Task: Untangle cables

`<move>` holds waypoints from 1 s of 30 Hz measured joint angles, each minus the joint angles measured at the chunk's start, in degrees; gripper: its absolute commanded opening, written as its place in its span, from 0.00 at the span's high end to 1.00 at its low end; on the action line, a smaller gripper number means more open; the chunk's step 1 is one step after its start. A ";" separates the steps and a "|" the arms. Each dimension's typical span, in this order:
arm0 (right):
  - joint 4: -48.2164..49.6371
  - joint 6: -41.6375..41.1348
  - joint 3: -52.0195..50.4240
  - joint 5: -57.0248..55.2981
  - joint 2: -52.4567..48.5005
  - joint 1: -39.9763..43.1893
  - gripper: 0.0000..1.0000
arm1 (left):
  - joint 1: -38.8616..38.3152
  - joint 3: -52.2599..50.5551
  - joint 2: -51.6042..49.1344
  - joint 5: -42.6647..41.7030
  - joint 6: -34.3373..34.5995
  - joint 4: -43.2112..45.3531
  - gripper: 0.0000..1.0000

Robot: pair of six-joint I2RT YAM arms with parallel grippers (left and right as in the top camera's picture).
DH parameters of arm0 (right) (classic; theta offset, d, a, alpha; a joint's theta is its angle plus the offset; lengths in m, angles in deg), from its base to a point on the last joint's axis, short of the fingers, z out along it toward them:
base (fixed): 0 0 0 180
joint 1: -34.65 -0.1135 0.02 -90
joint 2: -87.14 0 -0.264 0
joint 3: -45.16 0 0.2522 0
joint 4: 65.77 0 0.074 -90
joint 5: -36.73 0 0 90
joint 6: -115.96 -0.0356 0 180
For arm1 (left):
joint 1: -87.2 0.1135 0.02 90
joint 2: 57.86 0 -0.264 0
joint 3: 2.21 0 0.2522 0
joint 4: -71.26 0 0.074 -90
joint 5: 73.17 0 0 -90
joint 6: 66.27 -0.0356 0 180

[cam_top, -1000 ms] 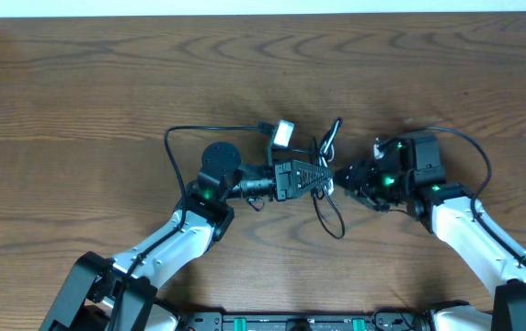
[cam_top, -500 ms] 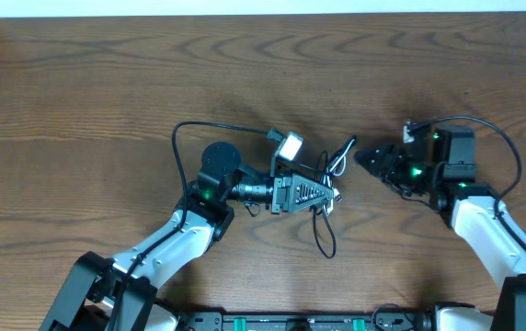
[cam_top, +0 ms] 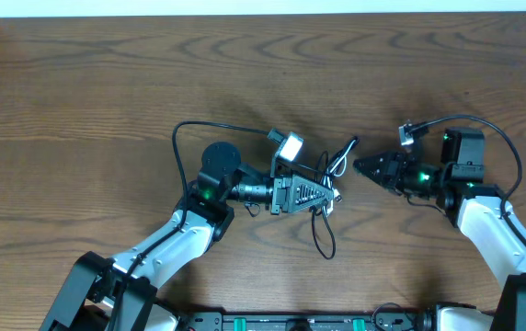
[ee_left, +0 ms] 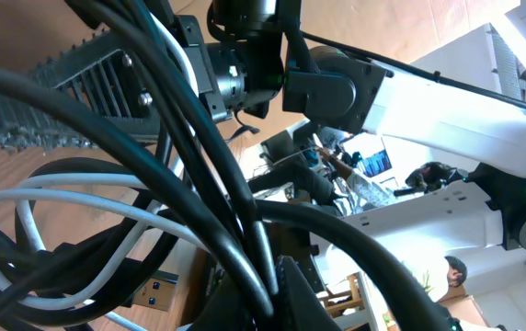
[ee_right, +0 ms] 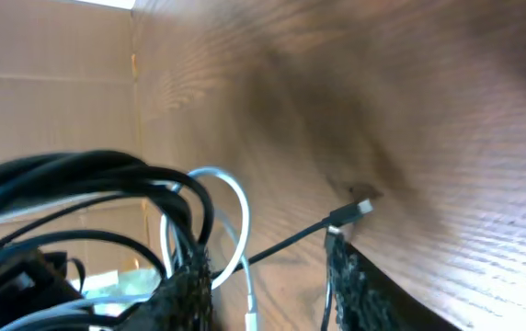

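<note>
Wooden worktop (cam_top: pixel 97 83), left claw (cam_top: pixel 328 194) clamped shut on tangled black and white cables (ee_left: pixel 229 188), right claw (cam_top: pixel 361 166) part open just beside them, empty.

Right gripper (cam_top: pixel 359 166) has drawn back toward 3 o'clock — a second ago it nearly touched the left gripper (cam_top: pixel 330 194). Left gripper slid slightly toward 5 o'clock — cables (cam_top: pixel 338 162) moved with it.

A dark brown wood-grain surface (cam_top: pixel 79 101) fills the overhead view, evenly lit. A white strip (cam_top: pixel 263 7) runs along the top edge. In the right wrist view, a plain tan panel (ee_right: pixel 42 83) rises at upper left.
</note>
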State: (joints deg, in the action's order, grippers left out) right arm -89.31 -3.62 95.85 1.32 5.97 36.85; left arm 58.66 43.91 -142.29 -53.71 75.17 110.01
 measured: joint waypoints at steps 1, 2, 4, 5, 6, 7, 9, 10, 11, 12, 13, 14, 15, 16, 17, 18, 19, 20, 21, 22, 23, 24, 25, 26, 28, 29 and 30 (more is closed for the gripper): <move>0.00 -0.15 0.00 0.15 0.00 -0.26 0.62 | -0.02 0.00 0.00 -0.02 0.22 0.00 0.92; 0.22 -0.35 0.00 0.28 0.00 -0.66 0.62 | -0.02 0.00 0.00 -0.04 0.55 0.00 0.92; 1.05 -1.14 0.00 0.42 0.00 -1.62 0.64 | -0.02 0.00 0.00 -0.04 1.01 0.00 0.92; 1.46 -1.84 0.00 0.28 0.00 -1.99 0.65 | -0.02 0.00 0.00 -0.07 1.14 0.00 0.92; 1.68 -2.69 0.00 -0.22 0.00 -2.54 0.66 | -0.02 0.00 0.00 -0.07 1.33 0.02 0.92; 1.75 -3.58 0.00 -0.76 0.00 -2.99 0.66 | -0.02 0.00 0.00 -0.07 1.57 0.04 0.92; 1.77 -5.70 0.00 -2.78 0.00 -4.44 0.68 | -0.02 0.00 0.00 -0.07 2.47 0.42 0.92; 1.86 -6.71 0.00 -4.17 0.00 -5.62 0.68 | -0.02 0.00 0.00 -0.07 2.89 0.94 0.92; 1.97 -7.50 0.00 -5.31 0.00 -6.62 0.68 | -0.02 0.00 0.00 -0.04 3.30 1.40 0.92; 2.23 -8.33 0.00 -6.40 0.00 -7.65 0.68 | 0.00 0.00 0.00 -0.04 3.96 2.29 0.92; 2.60 -9.03 0.00 -7.69 0.00 -8.72 0.68 | -0.02 0.00 0.00 -0.07 4.31 3.17 0.92; 3.50 -9.57 0.00 -8.90 0.00 -9.81 0.69 | -0.02 0.00 0.00 -0.04 4.79 4.20 0.92; 4.48 -9.99 0.00 -10.10 0.00 -10.64 0.70 | -0.02 0.00 0.00 -0.07 5.51 5.11 0.92; 5.70 -10.45 0.00 -11.96 0.00 -11.82 0.71 | -0.02 0.00 0.00 -0.04 6.16 6.27 0.92; 6.14 -10.78 0.00 -12.76 0.00 -12.26 0.73 | -0.02 0.00 0.00 -0.07 6.51 6.60 0.92; 6.80 -11.45 0.00 -14.75 0.00 -13.00 0.77 | -0.02 0.00 0.00 -0.09 7.17 7.21 0.92; 7.21 -11.98 0.00 -16.92 0.00 -13.62 0.81 | -0.02 0.00 0.00 -0.17 7.65 7.52 0.92; 7.26 -12.66 0.00 -18.62 0.00 -13.92 0.83 | -0.02 0.00 0.00 -0.33 8.00 7.58 0.92; 7.26 -13.22 0.00 -20.63 0.00 -14.25 0.85 | -0.02 0.00 0.00 -0.55 8.44 7.56 0.92; 7.21 -13.70 0.00 -23.02 0.00 -14.43 0.88 | -0.02 0.00 0.00 -0.79 8.85 7.52 0.92; 7.13 -14.03 0.00 -24.70 0.00 -14.51 0.90 | 0.00 0.00 0.00 -1.03 9.18 7.50 0.92; 7.08 -14.49 0.00 -26.36 0.00 -14.51 0.92 | 0.00 0.00 0.00 -1.20 9.60 7.50 0.92; 7.06 -14.73 0.00 -28.41 0.00 -14.49 0.93 | 0.00 0.00 0.00 -1.36 9.90 7.48 0.92; 7.04 -14.97 0.00 -29.79 0.00 -14.51 0.93 | 0.00 0.00 0.00 -1.42 10.10 7.48 0.92; 6.88 -15.08 0.00 -33.16 0.00 -14.51 0.93 | 0.00 0.00 0.00 -1.53 10.29 7.45 0.92; 6.54 -15.13 0.00 -34.88 0.00 -14.51 0.93 | 0.00 0.00 0.00 -1.53 10.32 7.43 0.92; 6.10 -15.15 0.00 -36.63 0.00 -14.49 0.94 | 0.00 0.00 0.00 -1.55 10.32 7.43 0.92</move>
State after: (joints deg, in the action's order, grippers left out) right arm -83.21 -18.77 95.85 -35.31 5.97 22.36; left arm 58.66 43.91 -142.29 -55.27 85.49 117.44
